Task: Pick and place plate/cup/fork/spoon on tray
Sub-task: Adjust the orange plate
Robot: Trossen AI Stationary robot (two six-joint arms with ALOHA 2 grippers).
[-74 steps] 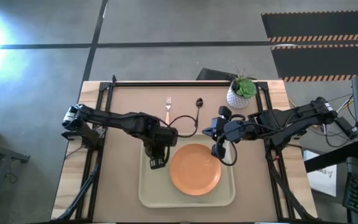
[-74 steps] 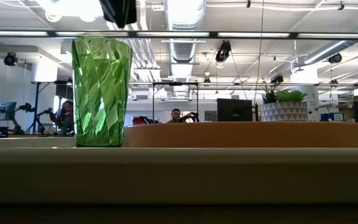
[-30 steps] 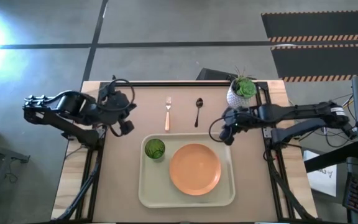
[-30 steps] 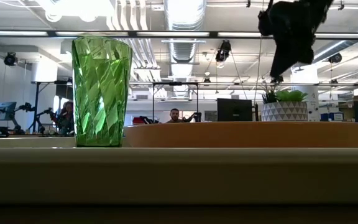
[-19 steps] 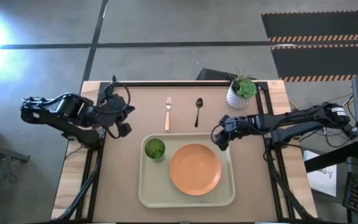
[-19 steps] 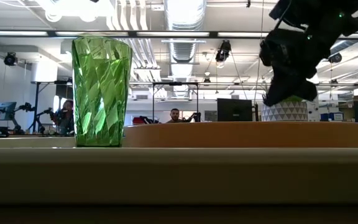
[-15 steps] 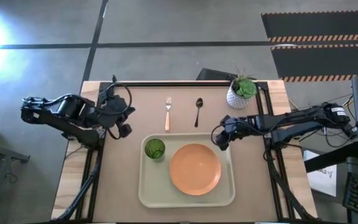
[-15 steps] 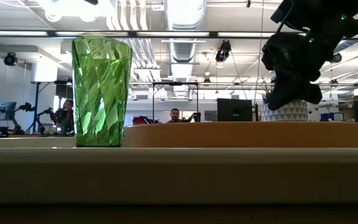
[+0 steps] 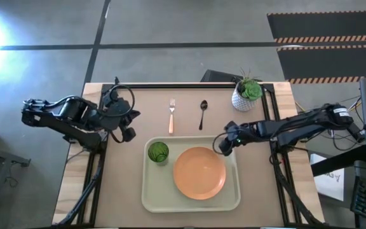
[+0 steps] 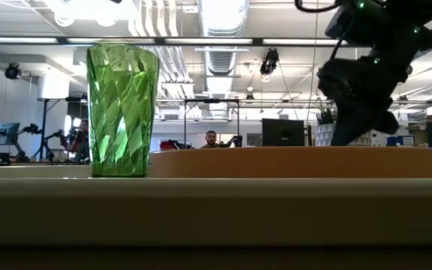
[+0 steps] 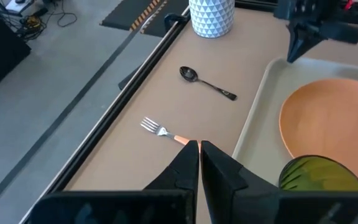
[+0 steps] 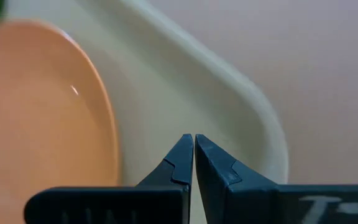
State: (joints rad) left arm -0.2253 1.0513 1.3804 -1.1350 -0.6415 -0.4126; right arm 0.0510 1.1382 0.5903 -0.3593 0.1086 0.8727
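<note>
**Tray holds plate and cup; fork and spoon wait on the tabletop**

From above, the tray (image 9: 151, 191) sits at the near middle of the tabletop (image 9: 138, 102), with the plate (image 9: 199, 172) on it and the cup (image 9: 157, 151) in its far left corner. The fork (image 9: 171, 114) and spoon (image 9: 203, 112) lie side by side just beyond the tray. The right end effector (image 9: 220, 146) hangs over the tray's far right corner, fingers pressed together; the left end effector (image 9: 127, 130) waits at the left edge, also pinched shut on nothing.

At table height, the cup (image 10: 122, 110) stands upright left of the plate (image 10: 298, 161), the right arm dark above it.

The left wrist view shows the spoon (image 11: 207, 82) and fork (image 11: 166, 132) apart, both clear of the tray rim.

The right wrist view looks down at the tray's rim (image 12: 253, 124) beside the plate (image 12: 36, 124).

The spoon looks like the next pick: I would spread the fingers first, then come straight down across its thin handle.
</note>
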